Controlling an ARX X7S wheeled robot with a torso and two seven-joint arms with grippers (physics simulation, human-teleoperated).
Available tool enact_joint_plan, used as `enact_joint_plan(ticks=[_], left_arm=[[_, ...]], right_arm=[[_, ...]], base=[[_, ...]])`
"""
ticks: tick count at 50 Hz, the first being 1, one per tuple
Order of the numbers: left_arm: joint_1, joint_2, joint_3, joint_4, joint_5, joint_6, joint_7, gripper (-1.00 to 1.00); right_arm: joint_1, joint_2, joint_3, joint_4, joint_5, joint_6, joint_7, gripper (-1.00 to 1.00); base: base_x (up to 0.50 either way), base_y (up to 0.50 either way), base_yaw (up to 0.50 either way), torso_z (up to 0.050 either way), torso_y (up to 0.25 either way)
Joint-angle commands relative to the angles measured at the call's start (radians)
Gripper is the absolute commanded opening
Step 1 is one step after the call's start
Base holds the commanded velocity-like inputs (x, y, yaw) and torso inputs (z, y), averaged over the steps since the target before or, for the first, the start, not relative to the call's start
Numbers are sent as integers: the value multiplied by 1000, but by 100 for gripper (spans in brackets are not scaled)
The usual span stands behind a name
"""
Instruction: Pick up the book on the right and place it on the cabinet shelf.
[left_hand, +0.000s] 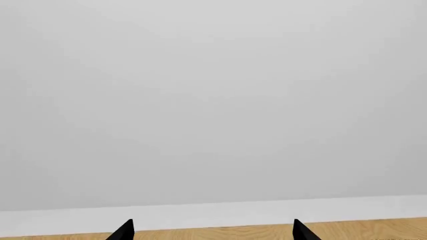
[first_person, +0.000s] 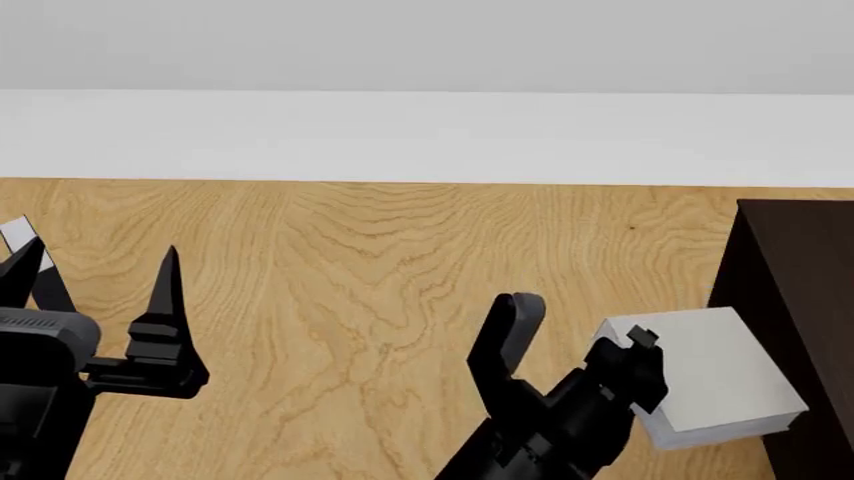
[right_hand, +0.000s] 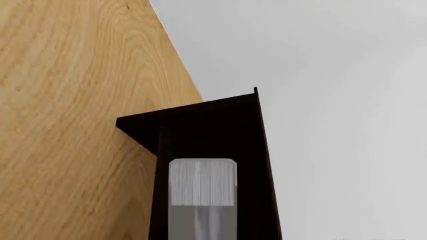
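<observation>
In the head view my right gripper (first_person: 638, 362) is shut on the book (first_person: 714, 378), a thick plain light-grey hardback with a pale page edge. It holds the book in the air against the left side of the very dark cabinet (first_person: 798, 285). In the right wrist view the book (right_hand: 202, 192) points at the cabinet (right_hand: 207, 125), whose top board lies just beyond it; I cannot tell whether they touch. The right fingers do not show in that view. My left gripper (first_person: 94, 295) is open and empty at the left, and also shows in the left wrist view (left_hand: 213, 232).
A light wooden floor (first_person: 374, 260) spreads under both arms. A white skirting board and pale grey wall (first_person: 427, 60) run along the back. The left wrist view faces that wall (left_hand: 213, 100) over a strip of floor.
</observation>
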Motion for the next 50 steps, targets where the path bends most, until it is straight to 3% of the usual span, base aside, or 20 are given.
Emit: enact_joint_plan(ticks=[1, 50], left_arm=[[-3, -1, 5, -6, 0, 2, -2, 100], [-16, -4, 28, -40, 0, 18, -5, 100]], right_arm=[[-6, 0, -44, 30, -105, 39, 15, -100], [-50, 0, -7, 142, -162, -10, 14, -100]], base=[[0, 0, 0, 0, 0], [0, 0, 0, 0, 1]])
